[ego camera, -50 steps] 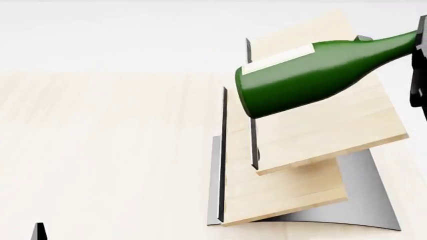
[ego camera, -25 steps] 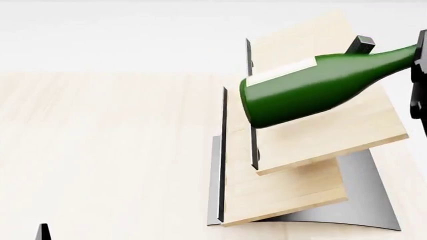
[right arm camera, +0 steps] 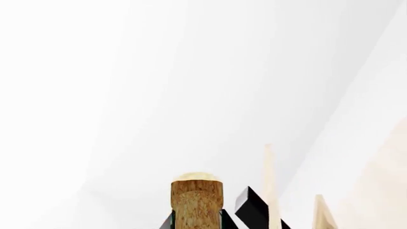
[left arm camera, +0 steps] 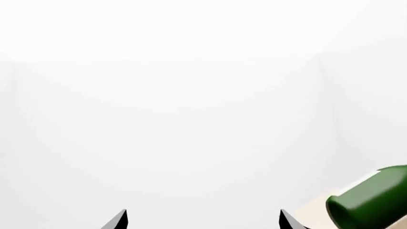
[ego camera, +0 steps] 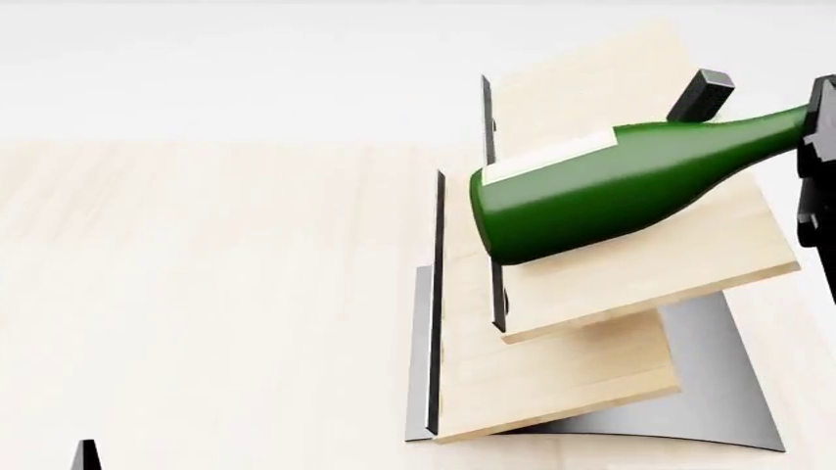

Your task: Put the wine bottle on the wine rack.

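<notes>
The wine bottle (ego camera: 614, 186) is being held nearly on its side over the wine rack (ego camera: 614, 294), with its broad base pointing toward the head view's left and its neck rising slightly toward the right edge of that view. The pale label (ego camera: 549, 155) is being shown along the upper side of the bottle's body. The neck is being gripped by the right gripper (ego camera: 816, 147), seen only as dark parts at the head view's right edge; in the right wrist view the tan cork (right arm camera: 196, 202) is being flanked closely by dark finger parts, so the jaws are being kept closed on the neck. Whether the bottle's body is touching the upper slanted board (ego camera: 653, 255) or hanging just above it cannot be told. The small black block (ego camera: 702, 95) is being shown just behind the bottle's shoulder. The curved grey base (ego camera: 719, 392) is resting on the light wooden table (ego camera: 196, 294).

The left gripper (left arm camera: 202, 220) is being shown in the left wrist view as two dark fingertips (left arm camera: 117, 220) set well apart, with nothing between them; the bottle's green base (left arm camera: 372, 200) is being seen off to one side of that view
</notes>
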Robot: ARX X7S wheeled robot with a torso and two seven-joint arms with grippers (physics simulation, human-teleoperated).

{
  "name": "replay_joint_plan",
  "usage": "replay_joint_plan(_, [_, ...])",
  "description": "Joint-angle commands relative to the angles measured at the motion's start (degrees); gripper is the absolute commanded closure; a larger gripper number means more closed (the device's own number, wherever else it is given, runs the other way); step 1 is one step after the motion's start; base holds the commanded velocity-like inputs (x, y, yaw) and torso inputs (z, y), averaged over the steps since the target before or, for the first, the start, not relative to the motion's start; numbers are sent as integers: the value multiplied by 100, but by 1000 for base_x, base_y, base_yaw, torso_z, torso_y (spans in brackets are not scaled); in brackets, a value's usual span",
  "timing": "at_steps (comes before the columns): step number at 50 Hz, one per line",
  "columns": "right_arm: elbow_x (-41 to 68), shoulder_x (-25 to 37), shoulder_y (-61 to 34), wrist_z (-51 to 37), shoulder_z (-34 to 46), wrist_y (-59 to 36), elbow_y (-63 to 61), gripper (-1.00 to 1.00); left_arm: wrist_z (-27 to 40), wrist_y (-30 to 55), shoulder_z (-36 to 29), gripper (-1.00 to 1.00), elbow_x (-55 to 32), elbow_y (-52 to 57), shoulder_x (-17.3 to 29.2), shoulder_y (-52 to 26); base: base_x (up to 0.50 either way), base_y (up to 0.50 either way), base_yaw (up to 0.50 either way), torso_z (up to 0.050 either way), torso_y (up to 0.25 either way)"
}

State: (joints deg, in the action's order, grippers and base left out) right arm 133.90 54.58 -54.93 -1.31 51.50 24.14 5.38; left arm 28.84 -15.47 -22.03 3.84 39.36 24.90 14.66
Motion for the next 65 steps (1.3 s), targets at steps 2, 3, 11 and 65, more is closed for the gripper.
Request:
replay_joint_plan(2, [-228,-16,-14,94,-76,-13,31,100,15,-2,-24,-100,12,-9,9,-3,0,0,0,0,0])
replay_joint_plan(3, [-231,-23,-4,111,-74,-20,35,100,16,-4,-24,-100,12,-10,11,-4,0,0,0,0,0])
replay_joint_plan(11, [-236,-54,30,151,-71,-47,85,100,26,-17,-38,-100,12,-35,15,-16,0,0,0,0,1])
replay_joint_plan(65, [-145,95,364,349,-284,-22,21,-100,92,2,-94,-100,15,-28,66,-45,0,0,0,0,0])
